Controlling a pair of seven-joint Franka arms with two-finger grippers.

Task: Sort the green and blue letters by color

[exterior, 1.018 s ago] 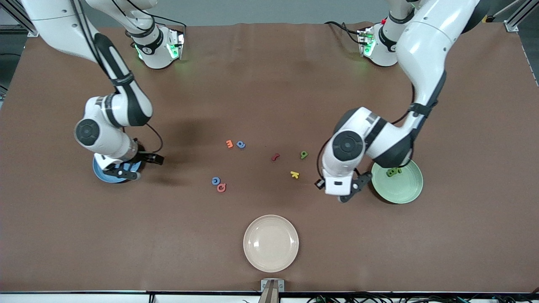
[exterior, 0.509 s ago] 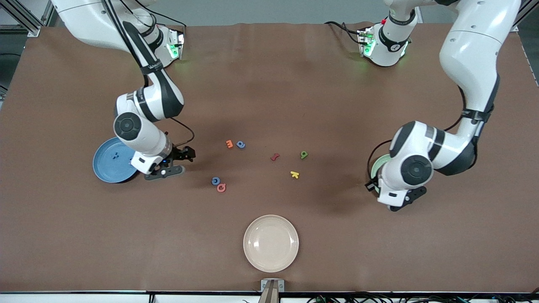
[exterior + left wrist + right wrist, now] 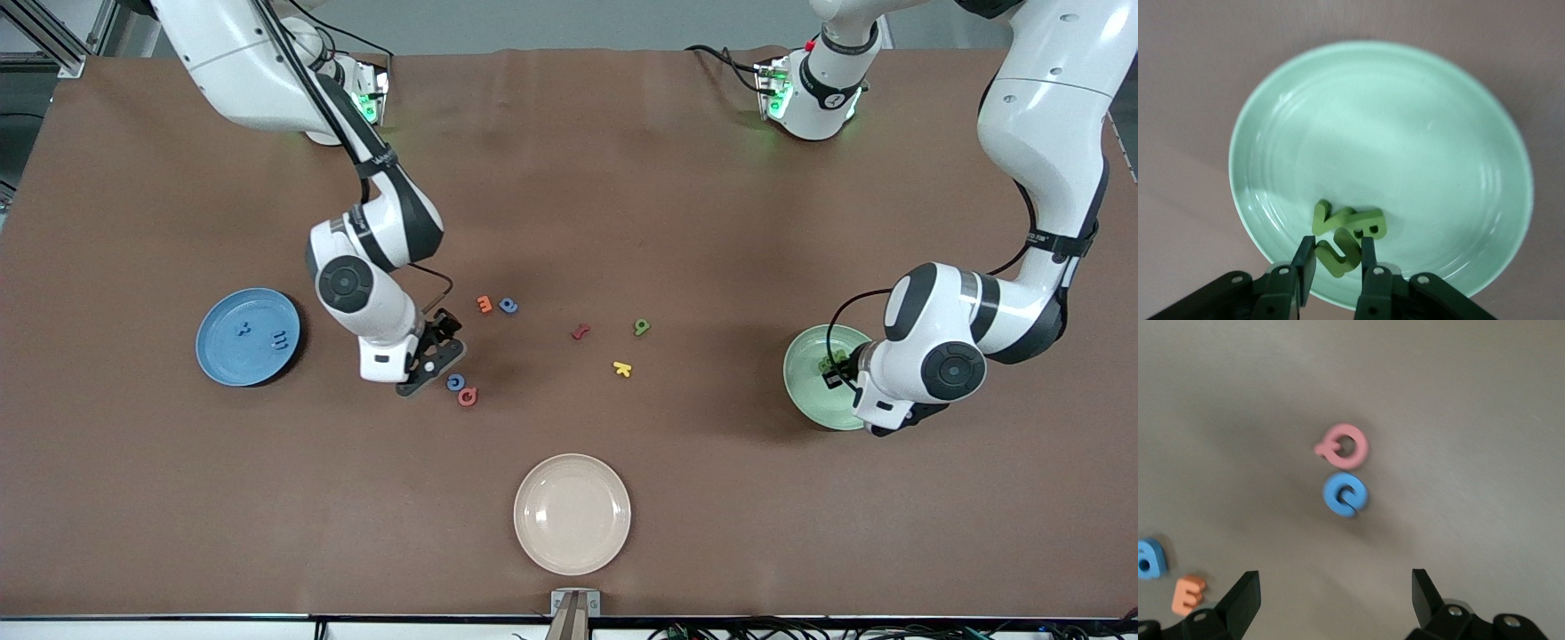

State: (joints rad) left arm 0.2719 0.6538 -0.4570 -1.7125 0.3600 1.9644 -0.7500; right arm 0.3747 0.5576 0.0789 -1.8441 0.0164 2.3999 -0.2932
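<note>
Both arms have swung since a second ago: the right gripper (image 3: 433,362) left the blue plate (image 3: 218,356) and hangs spread wide by the blue C (image 3: 455,382); the left gripper (image 3: 1336,261), clenched on a green letter (image 3: 1338,252), moved over the green plate (image 3: 805,396). Nearest, the cream plate (image 3: 533,542) holds nothing. The blue plate holds two blue letters (image 3: 281,339); the green plate holds green letters (image 3: 1351,221). Farther off lie a blue letter (image 3: 508,305) and a green one (image 3: 641,327).

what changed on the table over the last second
The right claw, open, left the blue plate for the blue letter beside the pink one. The left claw carried a green letter over the green plate. Loose letters and cream plate stayed.
</note>
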